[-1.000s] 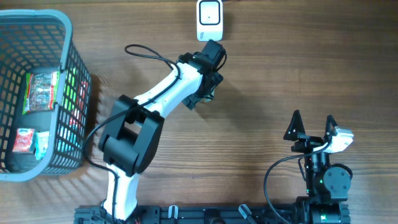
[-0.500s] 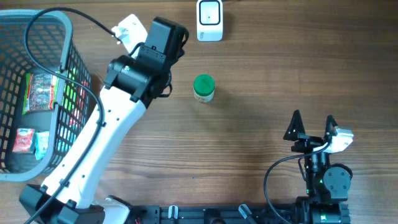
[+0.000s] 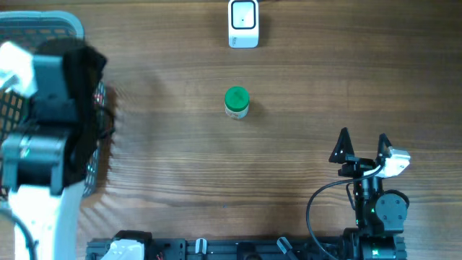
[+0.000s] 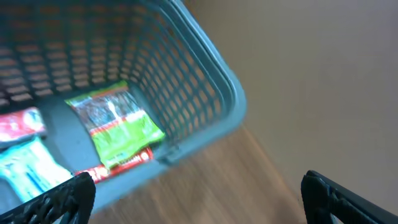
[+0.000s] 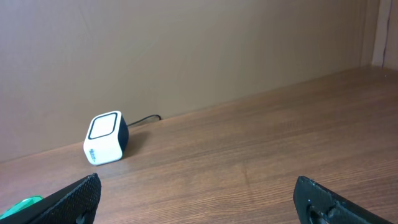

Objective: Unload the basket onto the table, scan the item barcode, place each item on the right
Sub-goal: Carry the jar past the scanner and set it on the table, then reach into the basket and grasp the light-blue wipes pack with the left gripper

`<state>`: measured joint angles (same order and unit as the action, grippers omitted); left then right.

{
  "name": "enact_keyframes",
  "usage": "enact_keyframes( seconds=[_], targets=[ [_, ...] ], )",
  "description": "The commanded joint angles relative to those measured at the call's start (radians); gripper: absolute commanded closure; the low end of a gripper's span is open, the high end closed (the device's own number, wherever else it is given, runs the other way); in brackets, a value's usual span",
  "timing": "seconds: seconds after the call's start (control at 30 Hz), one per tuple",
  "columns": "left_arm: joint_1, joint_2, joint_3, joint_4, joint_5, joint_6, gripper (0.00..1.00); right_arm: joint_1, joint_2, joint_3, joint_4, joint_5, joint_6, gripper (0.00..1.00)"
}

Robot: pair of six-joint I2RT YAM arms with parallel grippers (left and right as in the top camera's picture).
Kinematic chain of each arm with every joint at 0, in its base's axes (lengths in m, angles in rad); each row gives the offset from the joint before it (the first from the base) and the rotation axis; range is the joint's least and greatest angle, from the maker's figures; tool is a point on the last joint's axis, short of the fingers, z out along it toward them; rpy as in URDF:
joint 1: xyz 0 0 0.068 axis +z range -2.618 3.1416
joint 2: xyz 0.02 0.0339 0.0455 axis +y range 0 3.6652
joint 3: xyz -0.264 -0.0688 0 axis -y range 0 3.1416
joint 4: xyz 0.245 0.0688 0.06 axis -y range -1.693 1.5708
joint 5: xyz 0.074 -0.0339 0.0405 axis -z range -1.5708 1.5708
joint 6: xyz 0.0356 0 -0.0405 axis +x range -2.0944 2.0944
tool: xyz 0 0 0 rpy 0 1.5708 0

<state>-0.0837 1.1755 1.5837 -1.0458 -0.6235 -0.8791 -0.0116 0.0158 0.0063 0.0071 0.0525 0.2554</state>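
Observation:
A small green-lidded jar (image 3: 237, 102) stands alone on the table, below the white barcode scanner (image 3: 243, 24) at the back edge. The right wrist view shows the scanner (image 5: 106, 138) ahead on the left and the jar's green lid (image 5: 23, 205) at the bottom left corner. My right gripper (image 3: 362, 148) rests open and empty at the front right, well apart from the jar. My left arm (image 3: 50, 123), blurred, hangs over the blue basket (image 3: 43, 18). The left gripper (image 4: 199, 205) is open with nothing between its fingers, high above the basket.
Inside the basket lie a green packet (image 4: 118, 121), a red packet (image 4: 18, 121) and a light blue packet (image 4: 25, 168). The scanner's cable runs off behind it. A plain wall backs the table.
My left arm has swung from beside the scanner leftward to the basket, leaving the green-lidded jar uncovered on the table. The right arm has not moved.

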Motion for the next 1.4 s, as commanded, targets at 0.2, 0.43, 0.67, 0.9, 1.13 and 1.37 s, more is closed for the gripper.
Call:
enact_keyframes(
  seconds=[0.2, 0.43, 0.67, 0.9, 1.13, 1.37],
  targets=[
    [0.534, 0.015, 0.004, -0.072, 0.169, -0.008, 0.00, 0.004, -0.002, -0.001, 0.003, -0.011, -0.017, 0.00],
    [0.741, 0.344, 0.004, -0.086, 0.437, -0.014, 0.00, 0.004, -0.002, -0.001, 0.003, -0.011, -0.016, 0.00],
    [0.741, 0.537, 0.004, -0.093, 0.436, 0.008, 0.00, 0.004, -0.002, -0.001, 0.003, -0.011, -0.017, 0.00],
    [0.727, 0.565, 0.004, -0.080, 0.451, 0.008, 0.00, 0.004, -0.002, -0.001, 0.003, -0.011, -0.017, 0.00],
    [0.719, 0.694, -0.077, -0.148, 0.497, -0.070, 0.00, 0.004, -0.002, -0.001, 0.003, -0.011, -0.017, 0.00],
    [0.716, 0.827, -0.151, -0.045, 0.504, -0.105, 0.00, 0.004, -0.002, -0.001, 0.003, -0.011, -0.016, 0.00]
  ],
)
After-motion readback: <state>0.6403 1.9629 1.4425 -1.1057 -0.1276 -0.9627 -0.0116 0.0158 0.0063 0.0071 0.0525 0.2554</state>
